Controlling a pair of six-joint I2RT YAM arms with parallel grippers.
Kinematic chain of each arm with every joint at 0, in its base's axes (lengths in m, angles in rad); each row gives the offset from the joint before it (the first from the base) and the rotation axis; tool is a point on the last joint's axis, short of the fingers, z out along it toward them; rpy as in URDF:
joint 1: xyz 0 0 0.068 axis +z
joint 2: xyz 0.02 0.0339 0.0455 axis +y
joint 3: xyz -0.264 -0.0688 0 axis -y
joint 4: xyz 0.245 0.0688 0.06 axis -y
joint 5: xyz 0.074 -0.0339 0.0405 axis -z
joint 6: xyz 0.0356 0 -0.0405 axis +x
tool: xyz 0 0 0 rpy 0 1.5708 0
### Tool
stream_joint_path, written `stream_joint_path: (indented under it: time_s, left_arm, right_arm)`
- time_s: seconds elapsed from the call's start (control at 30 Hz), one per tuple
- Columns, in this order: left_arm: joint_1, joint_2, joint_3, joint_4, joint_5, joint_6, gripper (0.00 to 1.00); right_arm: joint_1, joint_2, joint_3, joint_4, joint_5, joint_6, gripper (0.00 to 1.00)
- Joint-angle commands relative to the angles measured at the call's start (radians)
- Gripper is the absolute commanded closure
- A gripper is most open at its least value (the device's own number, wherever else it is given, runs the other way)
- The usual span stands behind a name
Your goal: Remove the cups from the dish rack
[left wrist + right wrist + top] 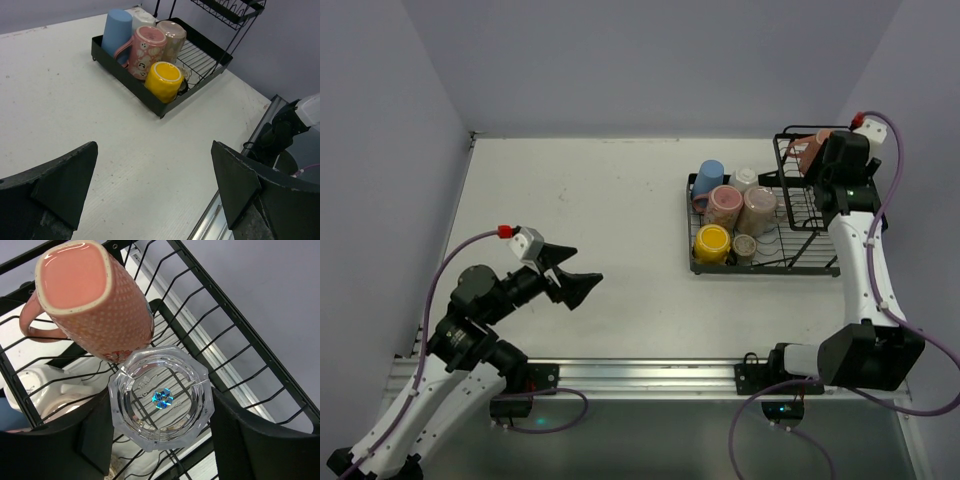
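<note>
The black wire dish rack [810,262] stands at the table's right. Its flat tray holds a blue tumbler [709,178], a white cup [744,178], a pink mug [725,204], a beige tumbler [759,208], a yellow mug [711,241] and a small glass [745,245]. On the raised basket section [235,315], a salmon-pink mug [100,305] lies tilted beside an upturned clear glass tumbler [161,397]. My right gripper [160,410] is shut on that tumbler, a finger against each side. My left gripper [575,272] hangs open over bare table, far left of the rack.
The same cups [162,80] show in the left wrist view inside the rack's tray [125,75]. The metal rail [640,375] runs along the near table edge. Walls close in the table at the back and both sides.
</note>
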Motion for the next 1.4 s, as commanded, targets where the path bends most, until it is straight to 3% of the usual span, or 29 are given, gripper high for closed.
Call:
stream_joint_path:
  time_s: [0.0,0.03,0.07,0.1,0.4,0.5,0.6,0.7,0.8,0.9,1.0,1.13,1.37]
  left_arm:
    - [-0.010,0.008,0.039,-0.009,-0.004,0.019,0.00]
    - [-0.010,0.011,0.039,-0.008,-0.004,0.019,0.00]
    - [-0.010,0.013,0.040,-0.006,-0.004,0.019,0.00]
    - [-0.010,0.020,0.040,-0.004,-0.004,0.018,0.00]
    - [-0.010,0.104,0.049,0.035,0.028,-0.060,0.00]
    - [-0.010,0.144,0.077,0.069,0.083,-0.114,0.00]
    - [-0.010,0.172,0.078,0.169,0.134,-0.210,0.00]
    - [-0.010,0.207,0.053,0.326,0.149,-0.321,0.00]
    - [-0.010,0.258,-0.001,0.524,0.183,-0.461,0.01]
    - [-0.010,0.316,-0.049,0.705,0.209,-0.589,0.11]
    - [-0.012,0.352,-0.076,0.816,0.205,-0.661,0.17]
    - [-0.016,0.378,-0.087,0.864,0.171,-0.695,0.18]
    - [-0.024,0.407,-0.107,0.910,0.159,-0.717,0.23]
  right_arm:
    - [-0.009,-0.005,0.027,0.048,0.029,0.007,0.47]
    - [-0.009,-0.040,0.020,0.056,0.039,0.013,0.53]
    - [-0.009,-0.067,0.010,0.068,0.041,0.018,0.66]
    - [-0.007,-0.097,-0.011,0.083,0.036,0.018,0.69]
    - [0.025,-0.398,-0.049,0.053,-0.054,0.074,0.69]
    - [0.045,-0.491,-0.060,0.040,-0.150,0.102,0.69]
    - [0.123,-0.567,-0.088,0.068,-0.256,0.123,0.70]
    - [0.284,-0.591,-0.135,0.115,-0.345,0.172,0.69]
    - [0.388,-0.602,-0.250,0.255,-0.590,0.306,0.69]
    - [0.521,-0.587,-0.374,0.524,-0.735,0.433,0.69]
    - [0.598,-0.550,-0.460,0.661,-0.776,0.510,0.70]
    - [0.716,-0.483,-0.543,0.891,-0.792,0.587,0.70]
    - [0.813,-0.369,-0.597,1.043,-0.787,0.643,0.70]
